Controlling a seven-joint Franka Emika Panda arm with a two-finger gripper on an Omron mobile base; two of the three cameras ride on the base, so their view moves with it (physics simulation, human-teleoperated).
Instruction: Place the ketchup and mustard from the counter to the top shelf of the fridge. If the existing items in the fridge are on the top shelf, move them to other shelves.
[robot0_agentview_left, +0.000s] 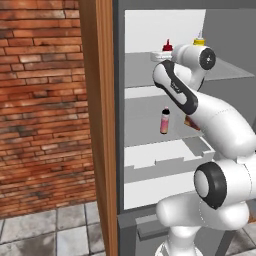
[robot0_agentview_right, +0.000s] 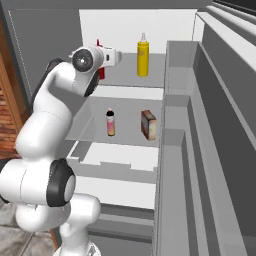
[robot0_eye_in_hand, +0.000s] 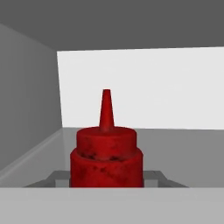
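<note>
The red ketchup stands upright between my fingertips, and my gripper is shut on its body. It is at the left of the fridge's top shelf; whether its base touches the shelf I cannot tell. From the base views the ketchup is partly hidden behind my hand. The yellow mustard stands upright further right on the same shelf. One shelf lower stand the pink bottle and the reddish-brown box.
The fridge's grey side wall is close to the left of my hand. The open door with its grey bins stretches along the right. A white drawer tray lies below. A wooden panel and brick wall stand left.
</note>
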